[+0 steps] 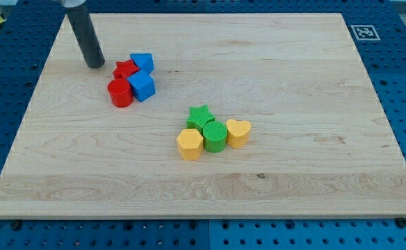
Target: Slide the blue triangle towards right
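Blue triangular plastic block (pixel 142 62), its shape hard to confirm, sits upper left on the wooden board (pixel 293 83), right of my tip (pixel 95 65). A red star-like block (pixel 125 69) lies between. No pincer exists.

Robot body as visible: one straight, smooth cylindrical rod (pixel 87 38), dark grey to black, matte finish with a faint sheen along its length. Its upper end meets a pale grey fitting (cut off by the frame). My tip (pixel 95 66) ends flat and blunt.
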Robot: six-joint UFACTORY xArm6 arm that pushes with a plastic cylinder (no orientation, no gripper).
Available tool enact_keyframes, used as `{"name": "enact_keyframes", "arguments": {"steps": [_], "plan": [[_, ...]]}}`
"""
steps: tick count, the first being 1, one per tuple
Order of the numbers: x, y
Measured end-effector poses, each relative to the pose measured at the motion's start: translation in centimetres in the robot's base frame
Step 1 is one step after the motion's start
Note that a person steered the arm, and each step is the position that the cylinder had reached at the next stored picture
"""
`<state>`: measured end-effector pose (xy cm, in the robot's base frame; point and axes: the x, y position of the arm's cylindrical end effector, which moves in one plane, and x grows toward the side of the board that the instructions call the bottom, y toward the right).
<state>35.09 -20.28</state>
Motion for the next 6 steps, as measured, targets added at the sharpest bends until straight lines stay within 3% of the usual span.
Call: {"name": "enact_keyframes", "arguments": {"steps": [2,4,5,6], "plan": [[0.8,1.8],[-1.6,14.8],[-1.6,14.7],[-1.6,10.0]]}}
